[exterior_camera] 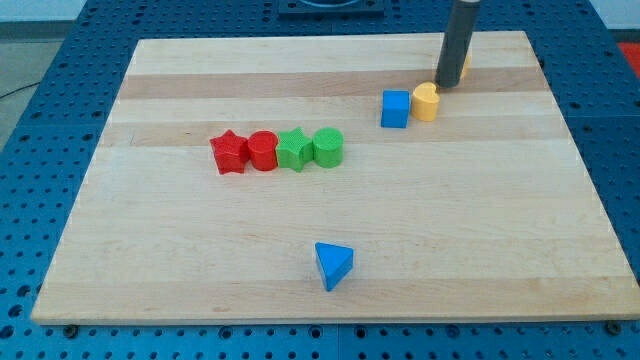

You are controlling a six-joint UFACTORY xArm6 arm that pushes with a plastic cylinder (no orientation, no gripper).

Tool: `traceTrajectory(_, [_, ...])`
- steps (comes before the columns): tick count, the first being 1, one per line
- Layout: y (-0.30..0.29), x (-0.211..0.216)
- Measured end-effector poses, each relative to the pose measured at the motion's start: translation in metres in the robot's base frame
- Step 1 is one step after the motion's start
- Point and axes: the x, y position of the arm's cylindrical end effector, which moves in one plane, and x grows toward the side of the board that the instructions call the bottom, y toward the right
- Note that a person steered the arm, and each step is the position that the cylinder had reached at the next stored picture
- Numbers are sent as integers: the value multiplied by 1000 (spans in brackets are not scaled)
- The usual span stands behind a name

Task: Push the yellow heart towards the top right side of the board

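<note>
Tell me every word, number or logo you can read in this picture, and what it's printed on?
None: no readable text in this view.
The wooden board shows only grain.
The blocks are plain, including the blue triangle and the red star.
My tip and its dark rod carry no marking.
The blue perforated table has holes only.

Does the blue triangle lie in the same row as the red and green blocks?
No, the blue triangle lies alone nearer the view's bottom, well apart from the row of red and green blocks.

Bright, even overhead light, soft short shadows, sharp focus, no glare.
</note>
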Motion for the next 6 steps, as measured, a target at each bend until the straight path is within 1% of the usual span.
traceTrajectory(1, [4, -24])
traceTrajectory(2, [7, -36])
traceTrajectory(3, [6, -36])
traceTrajectory(4, [6, 12])
traceTrajectory(5, [-27, 71])
traceTrajectory(6, [-90, 95])
